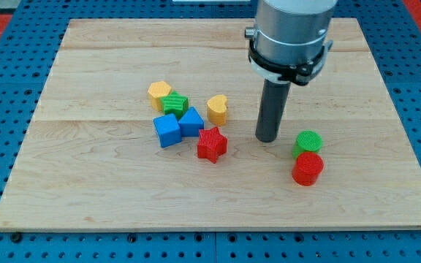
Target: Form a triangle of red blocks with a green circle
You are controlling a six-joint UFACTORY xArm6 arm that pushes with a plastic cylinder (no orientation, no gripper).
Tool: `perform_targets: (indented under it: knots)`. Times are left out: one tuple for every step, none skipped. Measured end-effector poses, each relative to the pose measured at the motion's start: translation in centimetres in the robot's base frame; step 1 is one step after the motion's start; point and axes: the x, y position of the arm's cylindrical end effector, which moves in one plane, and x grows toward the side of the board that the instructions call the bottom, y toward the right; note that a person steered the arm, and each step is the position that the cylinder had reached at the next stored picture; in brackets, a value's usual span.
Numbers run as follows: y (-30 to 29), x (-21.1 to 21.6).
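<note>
A pale wooden plank counter (pixel 86 183) is seen lying on a blue perforated base (pixel 6 109), with red perforated patches at the view's top corners. The arm is seen coming down from the view's top as a grey metal cylinder (pixel 289 33), held upright, ending in a straight dark rod; no pincer is fitted, so no opening state can be told. My tip (pixel 267 138) is set on the counter right of centre, between the red star block (pixel 211 144) on its left and the green cylinder block (pixel 308 142) on its right, touching neither. The green cylinder stands upright, round face up, touching the red cylinder block (pixel 308 169) just below it. Left of the star a cluster is seen: blue cube block (pixel 167 131), blue triangular block (pixel 191 120), green star-like block (pixel 175 104), yellow hexagonal block (pixel 159 93). A yellow heart-like block (pixel 217 109) sits apart, above the star.
</note>
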Motion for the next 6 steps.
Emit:
perform_targets:
  knots:
    - [-2.2, -0.1]
    - [-8.8, -2.1]
    - [-11.8, 1.0]
    - [-5.6, 3.7]
    - [1.2, 5.0]
    - [4.0, 5.2]
